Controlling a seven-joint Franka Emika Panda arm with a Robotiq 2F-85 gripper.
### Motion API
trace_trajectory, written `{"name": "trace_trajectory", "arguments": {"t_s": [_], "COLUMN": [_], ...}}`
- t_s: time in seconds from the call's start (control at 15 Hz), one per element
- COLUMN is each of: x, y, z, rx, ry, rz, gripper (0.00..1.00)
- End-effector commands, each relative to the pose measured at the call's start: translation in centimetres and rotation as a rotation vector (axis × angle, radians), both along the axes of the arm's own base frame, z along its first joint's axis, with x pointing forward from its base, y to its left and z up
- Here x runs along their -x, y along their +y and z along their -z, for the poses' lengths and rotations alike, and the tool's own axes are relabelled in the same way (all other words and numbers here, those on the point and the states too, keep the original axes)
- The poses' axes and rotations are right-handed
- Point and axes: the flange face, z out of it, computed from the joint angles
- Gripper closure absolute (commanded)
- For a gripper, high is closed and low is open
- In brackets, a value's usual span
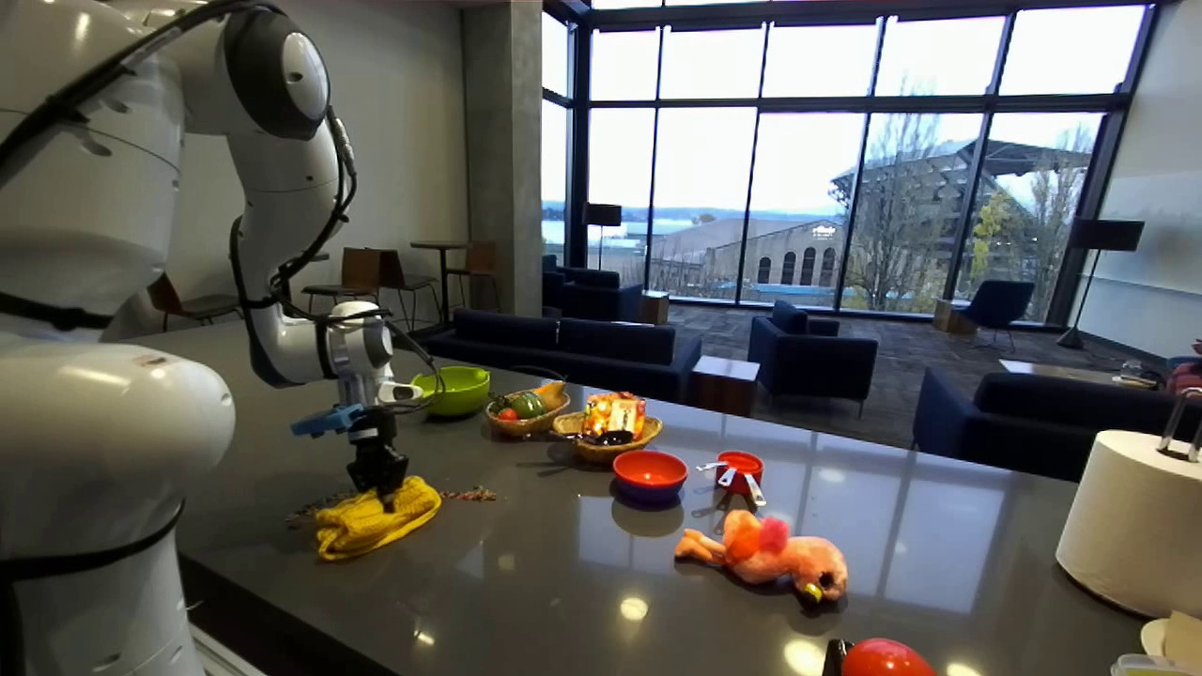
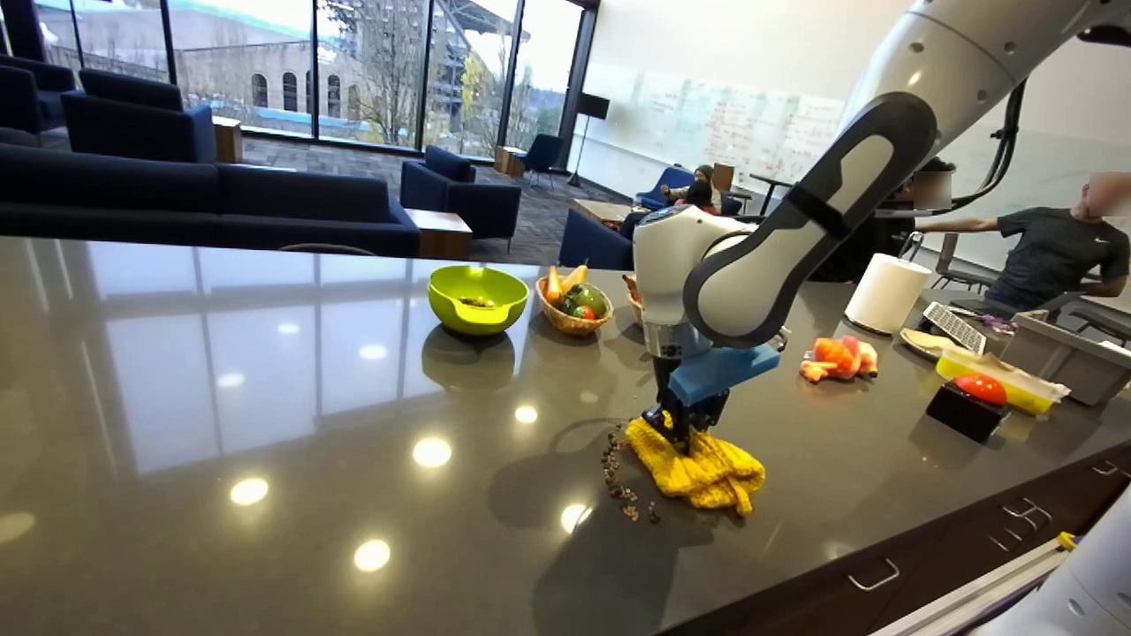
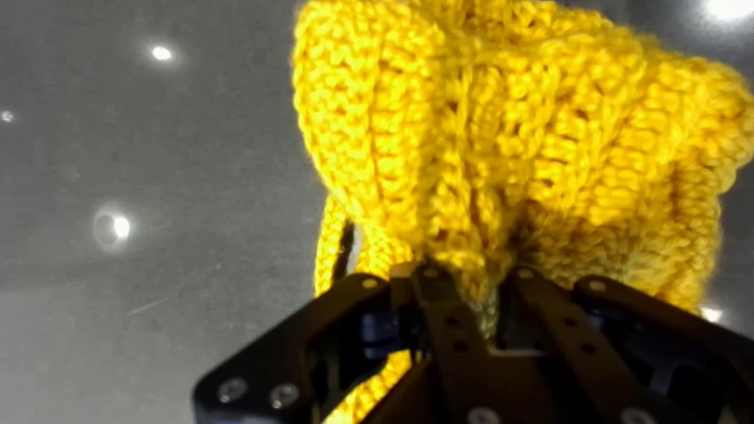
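At counter (image 2: 309,415), one hand (image 3: 478,274), one pinched yellow cloth (image 3: 500,141)

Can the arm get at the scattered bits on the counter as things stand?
Probably yes, using the yellow cloth: the gripper pinches it right beside the scattered bits, and nothing visible stands between them.

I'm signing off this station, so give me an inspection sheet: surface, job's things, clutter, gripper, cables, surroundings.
Surface: counter, glossy, reflecting lights; small bits strewn on it.
Job's things: cloth, yellow, bunched on the counter next to the bits.
Clutter: green bowl, two baskets, red bowl, measuring cups, toy, paper roll.
Gripper: pointing down, shut on the cloth.
Cables: black, running along the arm.
Surroundings: sofas and windows; people in the background of an exterior view.
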Motion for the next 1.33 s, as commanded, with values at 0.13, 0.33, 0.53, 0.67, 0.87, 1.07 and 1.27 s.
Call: {"name": "trace_trajectory", "arguments": {"t_s": [0.13, 0.33, 0.53, 0.67, 0.87, 1.07, 1.27], "x": [-0.1, -0.3, -0.6, -0.9, -1.9, -3.5, -5.8], "y": [-3.1, -4.5, -6.3, -8.0, -10.4, -12.8, -15.2], "z": [-0.4, -0.6, -0.6, -0.2, 0.3, 1.0, 1.9], "rx": [0.052, 0.083, 0.137, 0.173, 0.185, 0.201, 0.23], "ry": [0.056, 0.066, 0.071, 0.074, 0.051, 0.018, -0.024], "rz": [0.042, 0.063, 0.076, 0.091, 0.12, 0.139, 0.154], "gripper": [0.96, 0.96, 0.96, 0.96, 0.96, 0.96, 0.96]}}
